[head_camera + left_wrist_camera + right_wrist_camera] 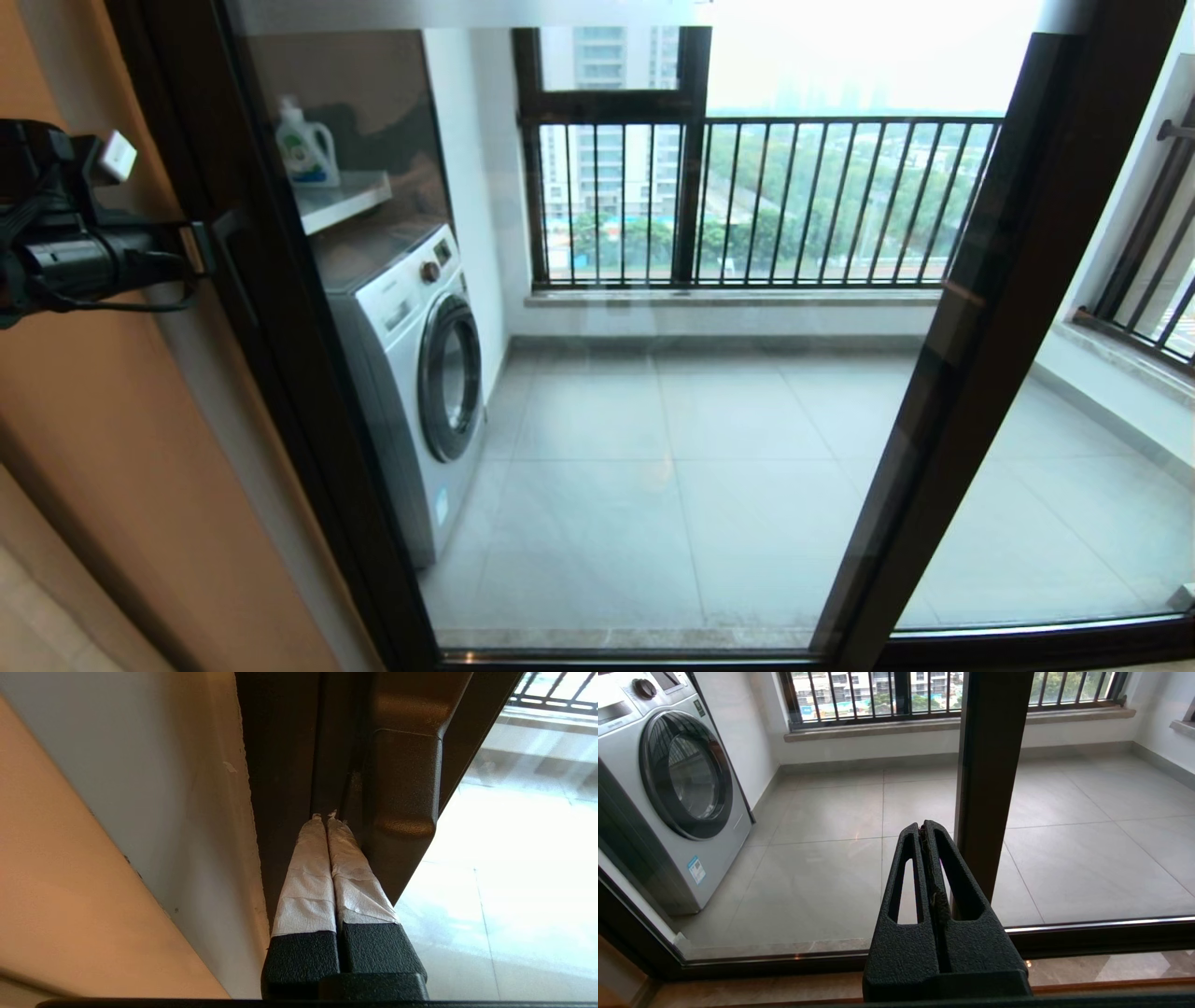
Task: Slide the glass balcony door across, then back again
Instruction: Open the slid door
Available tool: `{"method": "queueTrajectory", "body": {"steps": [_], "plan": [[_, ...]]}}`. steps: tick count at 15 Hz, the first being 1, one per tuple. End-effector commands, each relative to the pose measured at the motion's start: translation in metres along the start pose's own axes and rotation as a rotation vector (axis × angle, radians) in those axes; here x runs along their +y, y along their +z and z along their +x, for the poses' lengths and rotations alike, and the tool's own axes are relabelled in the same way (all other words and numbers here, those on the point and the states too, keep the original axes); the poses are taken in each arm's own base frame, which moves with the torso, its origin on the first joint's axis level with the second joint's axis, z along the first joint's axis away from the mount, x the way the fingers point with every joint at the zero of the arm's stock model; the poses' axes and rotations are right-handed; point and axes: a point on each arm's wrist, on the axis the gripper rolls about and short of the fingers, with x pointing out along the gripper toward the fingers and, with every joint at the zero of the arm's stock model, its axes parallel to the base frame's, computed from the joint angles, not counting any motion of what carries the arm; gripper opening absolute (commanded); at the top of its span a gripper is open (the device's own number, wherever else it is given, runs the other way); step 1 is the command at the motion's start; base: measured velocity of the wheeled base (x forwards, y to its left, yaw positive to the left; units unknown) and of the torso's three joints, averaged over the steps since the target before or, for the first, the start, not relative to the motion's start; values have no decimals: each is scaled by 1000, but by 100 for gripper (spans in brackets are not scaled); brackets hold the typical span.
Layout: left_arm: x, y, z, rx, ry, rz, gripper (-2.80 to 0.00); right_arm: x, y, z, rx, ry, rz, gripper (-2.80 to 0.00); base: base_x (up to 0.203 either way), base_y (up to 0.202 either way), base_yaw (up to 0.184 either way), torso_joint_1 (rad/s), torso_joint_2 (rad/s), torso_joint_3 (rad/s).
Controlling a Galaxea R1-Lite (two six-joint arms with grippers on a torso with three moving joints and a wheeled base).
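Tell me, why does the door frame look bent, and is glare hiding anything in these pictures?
Head view: the wide lens bows the glass balcony door frame outward, and the sky is washed out white. Left wrist view: daylight through the glass bleaches the balcony floor beside the left gripper. Right wrist view: evenly lit, with faint reflections on the tiles beyond the right gripper.

Balcony floor (709, 485) in pale grey tiles, daylit. White front-load washing machine (411, 373) against the white side wall (471, 187); detergent bottle (306, 145) on a shelf (341, 198) above it. Dark-framed window with vertical railing bars (747, 196) at the back, towers and trees beyond. Orange wall (103, 448) indoors.
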Motion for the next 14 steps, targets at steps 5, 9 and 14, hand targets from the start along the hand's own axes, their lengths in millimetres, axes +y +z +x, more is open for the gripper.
{"method": "queueTrajectory", "body": {"steps": [5, 9, 14], "plan": [[-27, 3, 1, -9, -67, 14, -280, 0, -3, 1, 9, 0, 0, -280, 0, 0, 0, 0, 0, 0], [-36, 5, -2, -15, -87, 19, -280, 0, -3, 1, 9, 0, 0, -280, 0, 0, 0, 0, 0, 0], [-78, 7, -5, -23, -121, 41, -280, 0, -3, 1, 9, 0, 0, -280, 0, 0, 0, 0, 0, 0]]}}
